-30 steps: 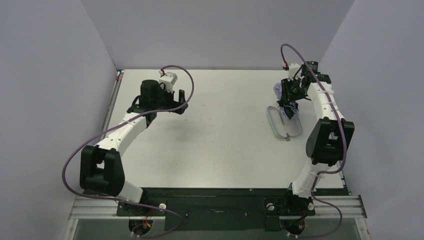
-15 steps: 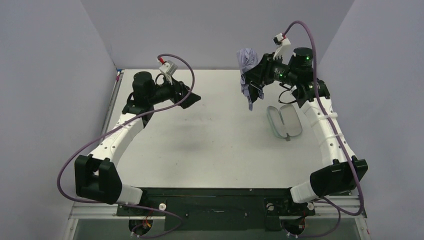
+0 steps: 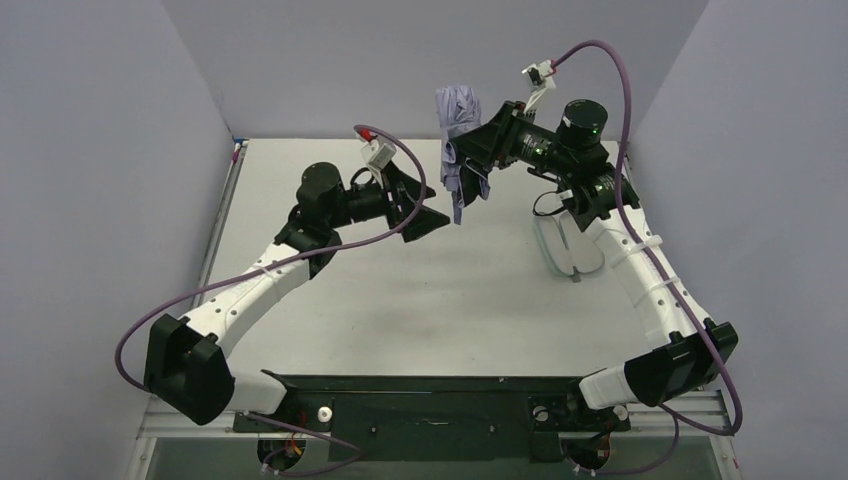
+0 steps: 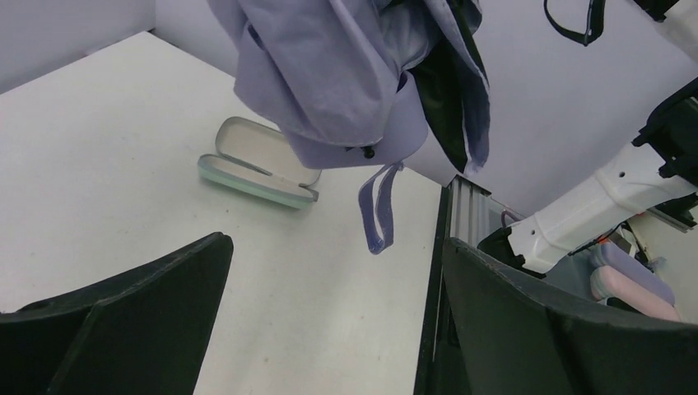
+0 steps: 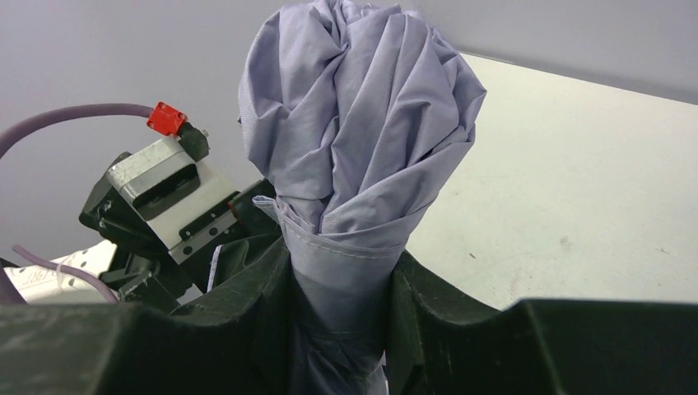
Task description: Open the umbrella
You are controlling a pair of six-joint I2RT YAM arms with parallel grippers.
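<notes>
The umbrella (image 3: 458,135) is folded, a bundle of pale lavender fabric, held in the air above the table's back middle. My right gripper (image 3: 487,148) is shut on it; in the right wrist view the fabric (image 5: 354,148) sticks up between the two black fingers (image 5: 247,304). My left gripper (image 3: 425,205) is open and empty, just below and left of the umbrella. In the left wrist view the fabric (image 4: 329,74) with black lining hangs above the open jaws, and a lavender strap loop (image 4: 376,206) dangles down. The handle is hidden.
An open pale green glasses case (image 3: 568,245) lies on the white table (image 3: 420,300) at the right, also in the left wrist view (image 4: 257,164). Grey walls enclose the table on three sides.
My right arm has lifted the umbrella off the table at the right and carried it left and up. My left gripper has swung right toward it, ending just below it.
</notes>
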